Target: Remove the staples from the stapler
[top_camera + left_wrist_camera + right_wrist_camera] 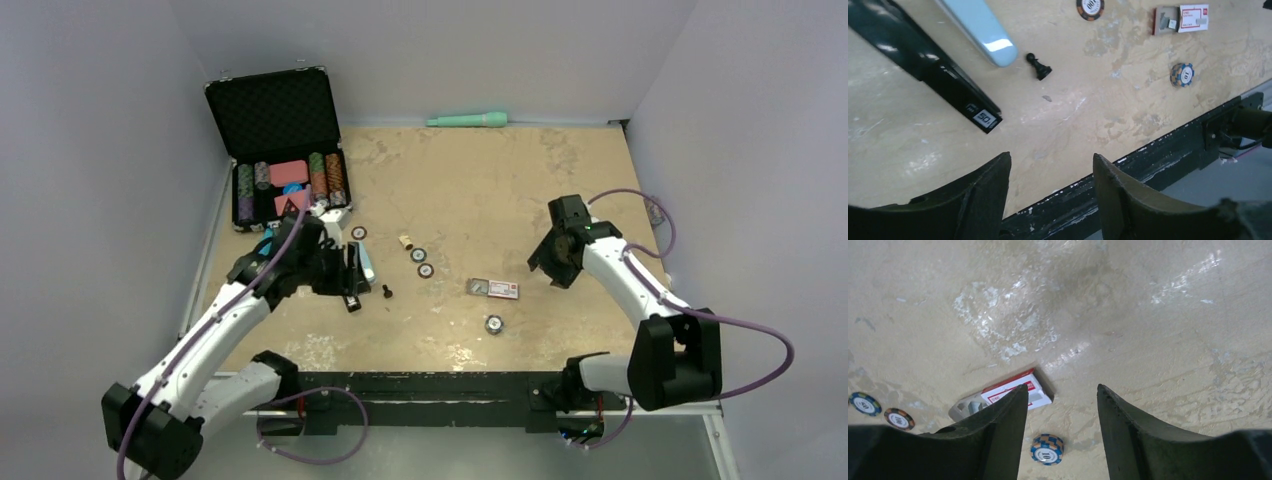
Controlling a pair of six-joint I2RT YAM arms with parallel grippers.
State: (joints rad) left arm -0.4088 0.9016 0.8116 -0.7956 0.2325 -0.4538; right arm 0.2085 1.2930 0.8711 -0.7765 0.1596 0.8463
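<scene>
The stapler (933, 67) lies hinged open on the mottled beige tabletop (1098, 115). It has a long glossy black rail with a white label at its tip, and a rounded pale-blue plastic lid (983, 30) splays beside it. A tiny grey sliver, seemingly the staples (1046, 98), lies on bare tabletop near a black pawn (1039, 67) (too small to make out more). The left gripper (1051, 159) hovers near the rail's tip, its dark curved jaws apart with nothing between them. The right gripper (1062, 390) hangs well apart from the stapler over scuffed tabletop. Its jaws are likewise parted and empty, above a red-and-white cardboard box (1039, 394) and a round checkered chip (1047, 449).
</scene>
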